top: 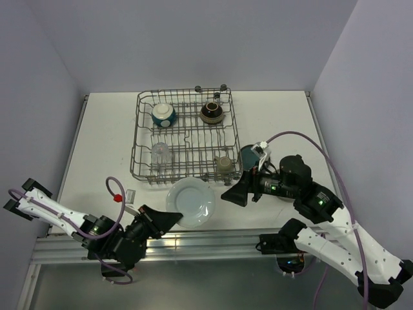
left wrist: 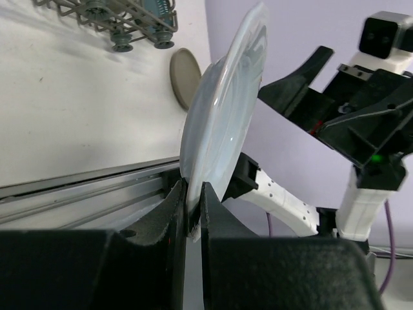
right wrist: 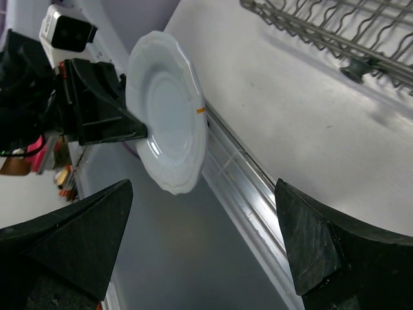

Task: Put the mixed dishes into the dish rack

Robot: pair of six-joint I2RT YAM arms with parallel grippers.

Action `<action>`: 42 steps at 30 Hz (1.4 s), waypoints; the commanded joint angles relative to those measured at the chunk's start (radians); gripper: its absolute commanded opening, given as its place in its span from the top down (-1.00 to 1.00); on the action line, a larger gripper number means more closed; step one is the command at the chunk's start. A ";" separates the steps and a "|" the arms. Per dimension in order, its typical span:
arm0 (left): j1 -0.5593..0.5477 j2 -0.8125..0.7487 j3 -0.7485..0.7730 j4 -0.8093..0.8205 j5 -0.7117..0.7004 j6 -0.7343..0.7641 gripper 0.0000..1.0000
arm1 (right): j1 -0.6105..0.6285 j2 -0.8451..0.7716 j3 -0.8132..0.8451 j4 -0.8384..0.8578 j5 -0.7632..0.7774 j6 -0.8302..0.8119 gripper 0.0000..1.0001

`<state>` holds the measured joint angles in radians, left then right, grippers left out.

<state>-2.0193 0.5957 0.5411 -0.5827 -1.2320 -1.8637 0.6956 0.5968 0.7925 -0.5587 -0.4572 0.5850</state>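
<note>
Left claw [left wrist: 191, 195] pinches the pale-blue plate [top: 190, 201] by its rim at the near table [top: 103, 142] edge, just before the dish rack [top: 187, 132] — right claw [top: 237, 192] spread, empty — advise turning it on edge, then lowering squarely between tines.

The left gripper [left wrist: 192, 197] pinches the rim of a pale-blue plate [left wrist: 226, 110] between its two dark fingers. The plate is held nearly flat above the table [left wrist: 77, 116], tilted a little. Beyond it a beige plate [left wrist: 182, 76] lies flat on the table. A corner of the rack [left wrist: 103, 13] with its wheels [left wrist: 120, 46] shows at the top left. The right gripper [left wrist: 342, 97] stands behind the pale-blue plate, to the right.
</note>
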 commanded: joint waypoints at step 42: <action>0.297 0.266 0.548 -0.682 -0.142 0.107 -0.98 | 0.186 1.210 1.219 -0.343 0.825 0.065 1.00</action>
<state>-1.7363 0.8383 1.0393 -1.3087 -1.3109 -1.9354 0.9070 1.7214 1.8347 -0.7780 0.2264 0.6567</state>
